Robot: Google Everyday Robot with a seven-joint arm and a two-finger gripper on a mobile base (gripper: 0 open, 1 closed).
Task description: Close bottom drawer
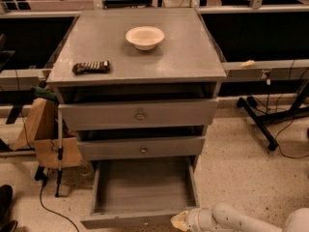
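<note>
The bottom drawer (145, 187) of the grey cabinet stands pulled far out, its shallow plank box empty and its narrow front panel (130, 220) at the lower edge of the camera view. My gripper (179, 221) comes in from the lower right on a white arm and sits at the right end of that front panel, touching or almost touching it. The tiny knob (145, 222) lies just left of the gripper.
The middle drawer (142, 148) and the top drawer (140, 114) stick out slightly. On the cabinet top (193, 57) sit a white bowl (145, 36) and a dark snack bar (91, 67). Cardboard (41, 129) and a cable lie left; black stand legs (260, 122) right.
</note>
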